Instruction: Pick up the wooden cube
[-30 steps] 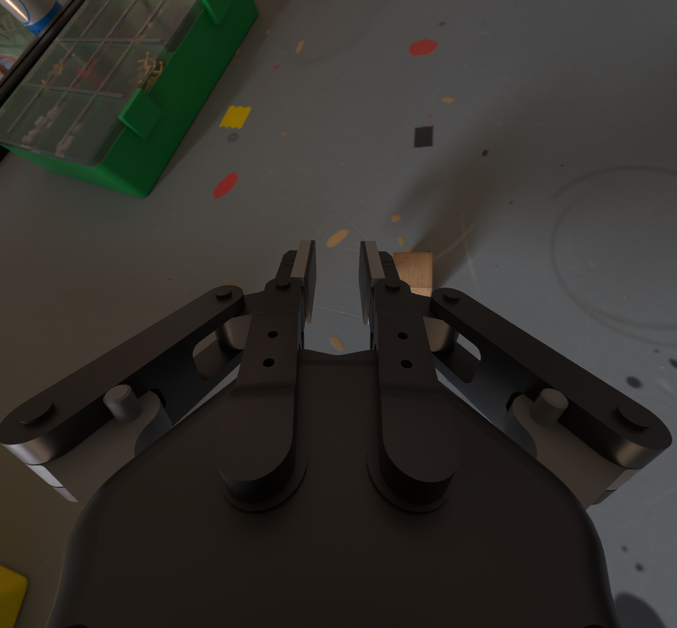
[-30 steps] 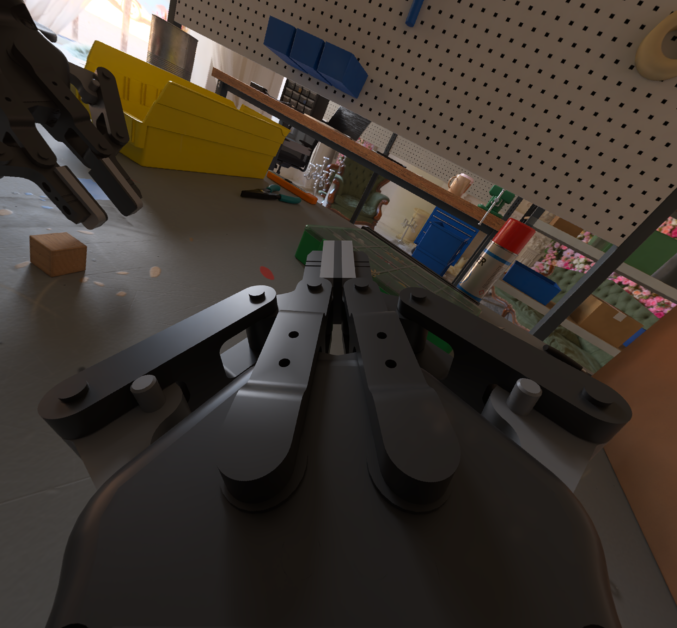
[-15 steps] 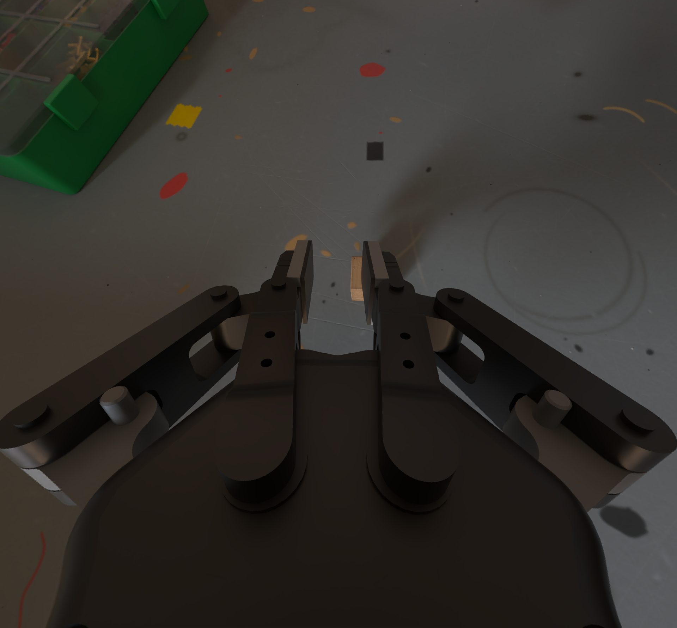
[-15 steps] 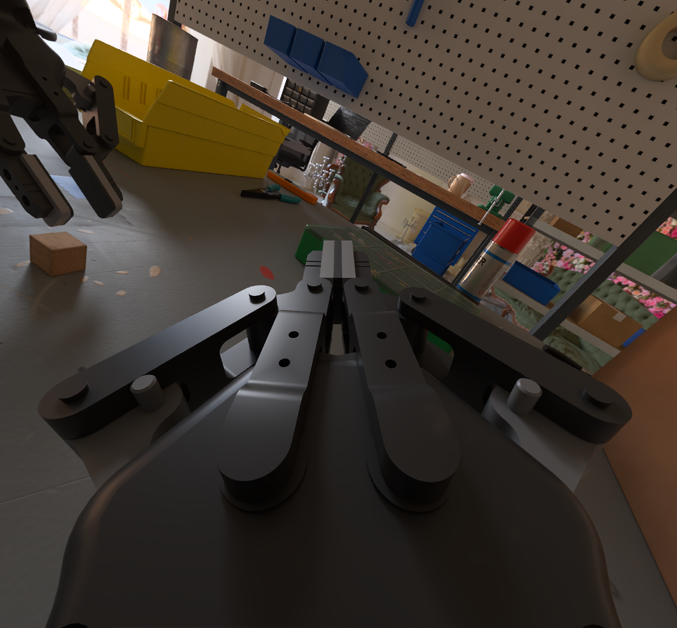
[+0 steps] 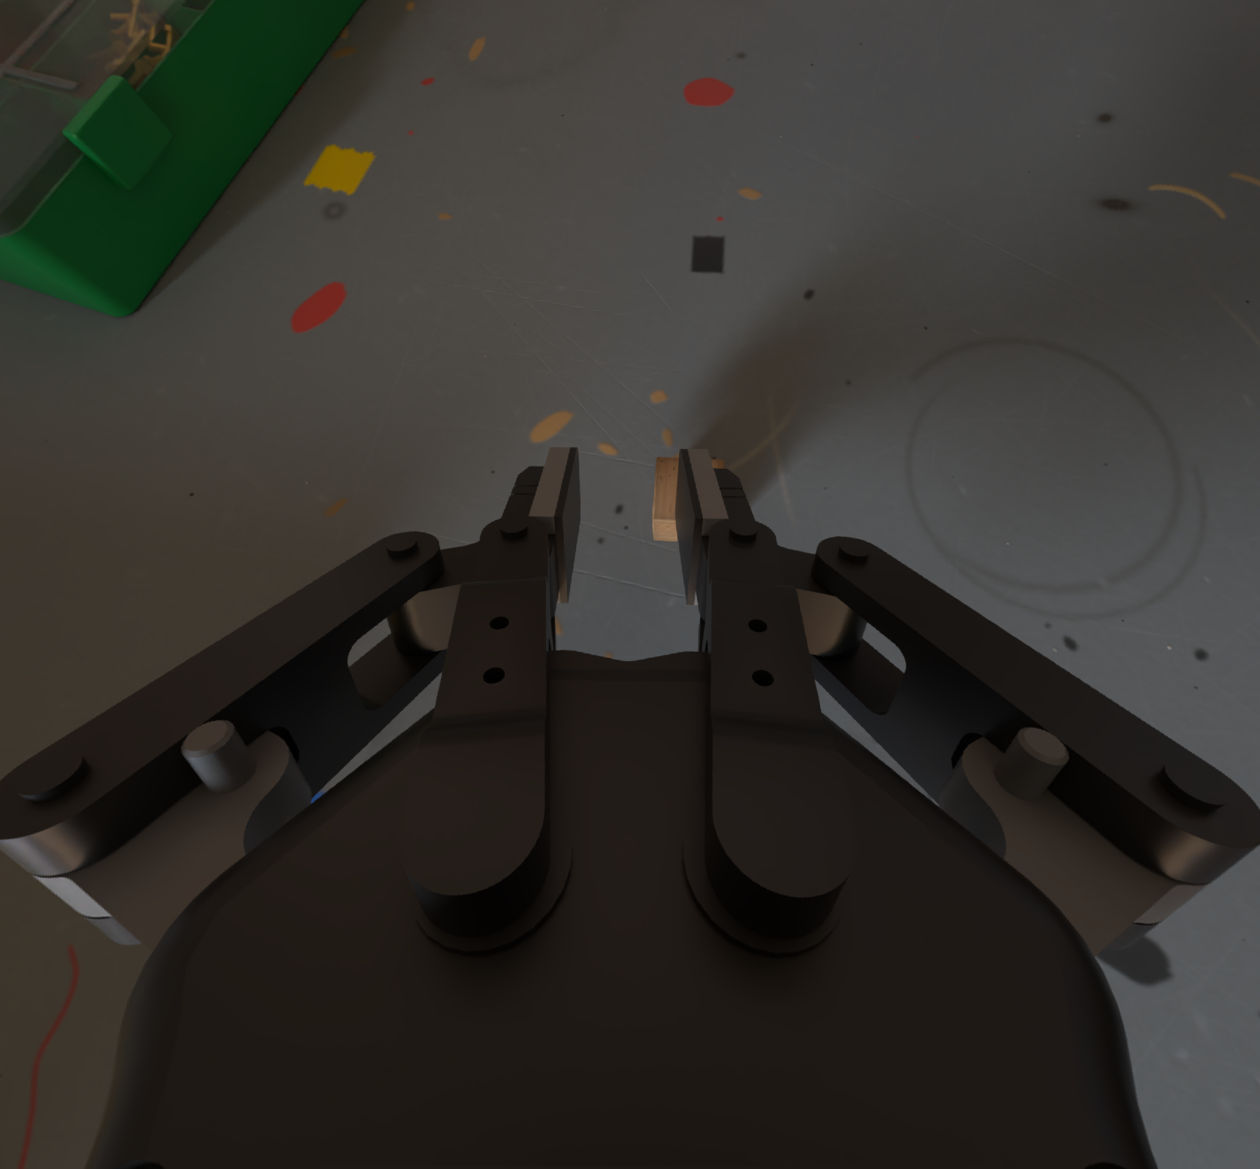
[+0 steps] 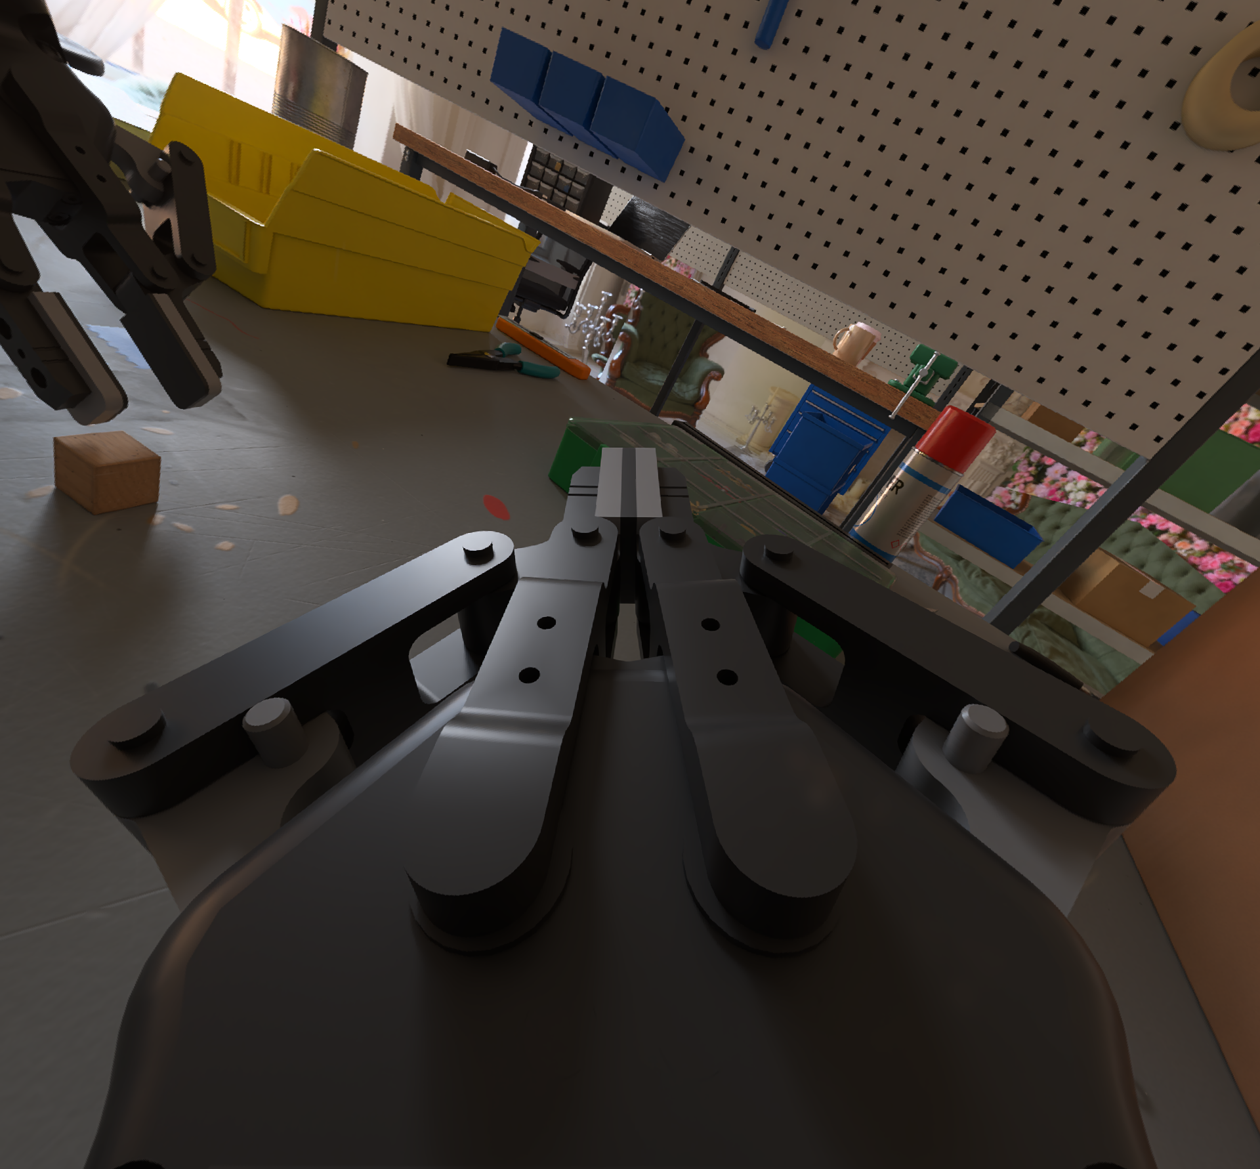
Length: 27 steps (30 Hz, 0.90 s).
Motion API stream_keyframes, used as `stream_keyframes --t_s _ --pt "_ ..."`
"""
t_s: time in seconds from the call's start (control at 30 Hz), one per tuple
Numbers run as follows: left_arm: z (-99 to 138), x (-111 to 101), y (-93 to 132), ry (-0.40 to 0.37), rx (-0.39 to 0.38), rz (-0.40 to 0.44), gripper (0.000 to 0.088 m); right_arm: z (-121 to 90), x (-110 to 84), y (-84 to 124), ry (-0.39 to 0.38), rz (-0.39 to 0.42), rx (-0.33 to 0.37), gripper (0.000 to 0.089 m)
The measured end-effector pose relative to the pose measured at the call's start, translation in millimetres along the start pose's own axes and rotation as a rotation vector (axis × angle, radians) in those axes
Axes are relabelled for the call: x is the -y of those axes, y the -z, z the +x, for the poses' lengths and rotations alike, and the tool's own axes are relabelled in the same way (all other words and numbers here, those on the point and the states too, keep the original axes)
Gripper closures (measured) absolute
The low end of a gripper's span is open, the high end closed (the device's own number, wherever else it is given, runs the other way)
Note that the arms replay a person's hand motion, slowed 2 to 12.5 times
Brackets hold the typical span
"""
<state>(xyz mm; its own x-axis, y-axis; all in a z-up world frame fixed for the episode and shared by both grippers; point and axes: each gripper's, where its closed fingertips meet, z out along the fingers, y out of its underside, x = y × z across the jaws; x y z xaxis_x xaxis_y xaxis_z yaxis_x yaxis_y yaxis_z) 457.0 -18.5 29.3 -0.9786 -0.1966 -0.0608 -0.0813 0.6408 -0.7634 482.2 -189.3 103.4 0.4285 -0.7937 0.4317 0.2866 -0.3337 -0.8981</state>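
Note:
The wooden cube (image 6: 106,471) sits on the grey table top. My left gripper (image 5: 627,495) is open and hovers just above the cube without touching it. In the left wrist view only a thin strip of the cube (image 5: 665,498) shows, at the inner side of the right-hand finger (image 5: 699,502), which hides the rest. The right wrist view shows the left gripper (image 6: 116,386) above the cube with a small gap. My right gripper (image 6: 627,481) is shut and empty, well to the right of the cube.
A green compartment box with a clear lid (image 5: 170,147) stands at the far left; it also shows in the right wrist view (image 6: 579,454). Yellow bins (image 6: 382,250), hand tools (image 6: 518,362) and a red-capped spray can (image 6: 920,488) stand at the back under a pegboard (image 6: 886,113).
My left gripper has moved sideways over the cube: the cube was outside the right-hand finger and now shows between the fingers. It stays open. The right gripper has not moved.

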Motion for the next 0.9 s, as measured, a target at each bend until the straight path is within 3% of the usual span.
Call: stream_keyframes --t_s 0.9 --pt "16.8 -0.9 -7.9 -0.004 -0.068 -0.033 0.0585 -0.2 -0.3 -0.2 0.004 -0.002 0.0 0.0893"
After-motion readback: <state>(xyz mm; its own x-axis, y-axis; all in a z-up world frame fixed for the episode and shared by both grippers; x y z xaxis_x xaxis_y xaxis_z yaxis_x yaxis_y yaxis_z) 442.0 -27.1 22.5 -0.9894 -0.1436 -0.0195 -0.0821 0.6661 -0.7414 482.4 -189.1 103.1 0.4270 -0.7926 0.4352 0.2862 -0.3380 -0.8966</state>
